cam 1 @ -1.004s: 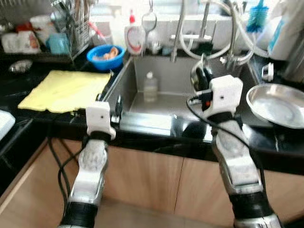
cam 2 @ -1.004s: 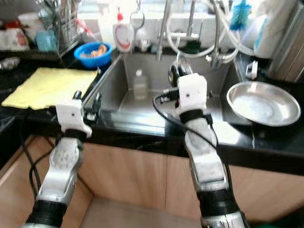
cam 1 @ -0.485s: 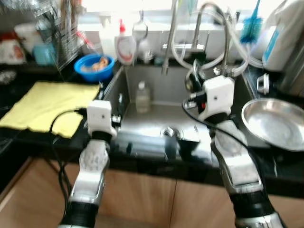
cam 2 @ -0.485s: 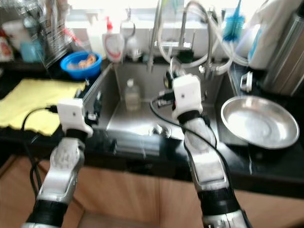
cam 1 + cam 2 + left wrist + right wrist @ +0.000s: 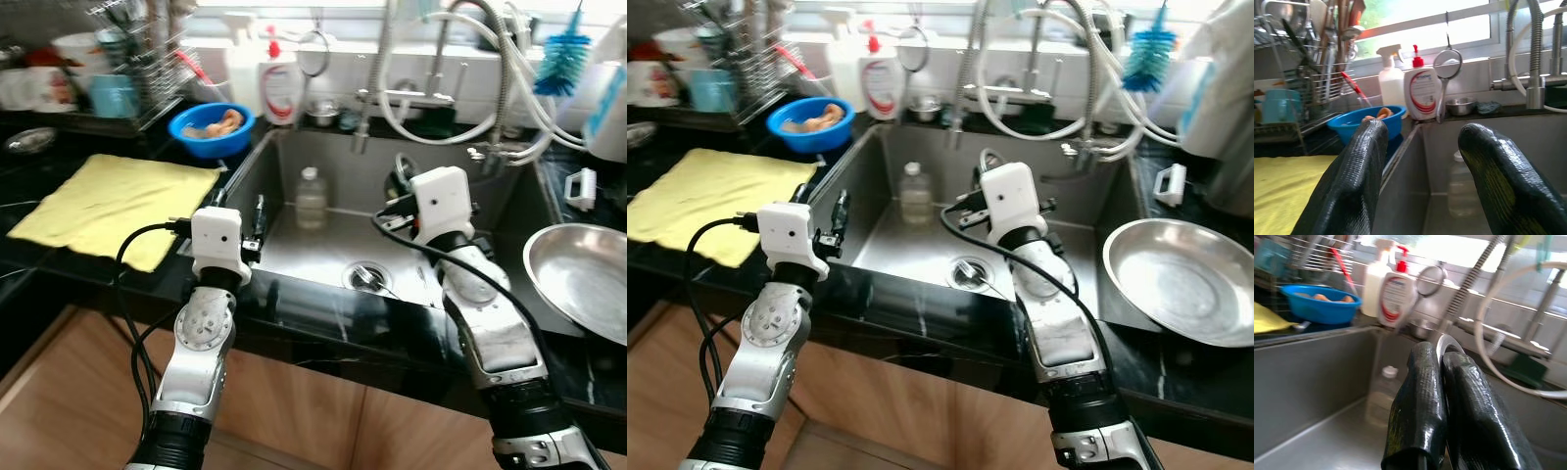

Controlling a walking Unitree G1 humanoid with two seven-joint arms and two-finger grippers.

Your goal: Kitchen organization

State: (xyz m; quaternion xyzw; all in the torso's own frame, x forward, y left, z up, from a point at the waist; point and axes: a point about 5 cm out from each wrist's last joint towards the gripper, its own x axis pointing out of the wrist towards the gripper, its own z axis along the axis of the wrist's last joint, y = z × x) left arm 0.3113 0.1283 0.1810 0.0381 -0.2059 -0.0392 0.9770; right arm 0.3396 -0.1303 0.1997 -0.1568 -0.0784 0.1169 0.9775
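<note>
Sink (image 5: 323,245) stainless, deep. Right gripper (image 5: 1442,382) over the basin, fingers pressed together on a thin round metal piece, likely a lid or strainer, can't tell which. Left gripper (image 5: 1422,161) spread, empty, at the sink's left rim. Clear plastic bottle (image 5: 311,198) upright against the back wall.

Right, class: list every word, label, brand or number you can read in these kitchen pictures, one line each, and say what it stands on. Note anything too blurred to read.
Dish soap bottle, white with a red cap, behind the sink: red and blue label, print too blurred to read.
White spray bottle beside it: no print readable.
Clear bottle standing in the sink: no label legible.
White appliance at the right: blue marking, unreadable.
No readable text.
</note>
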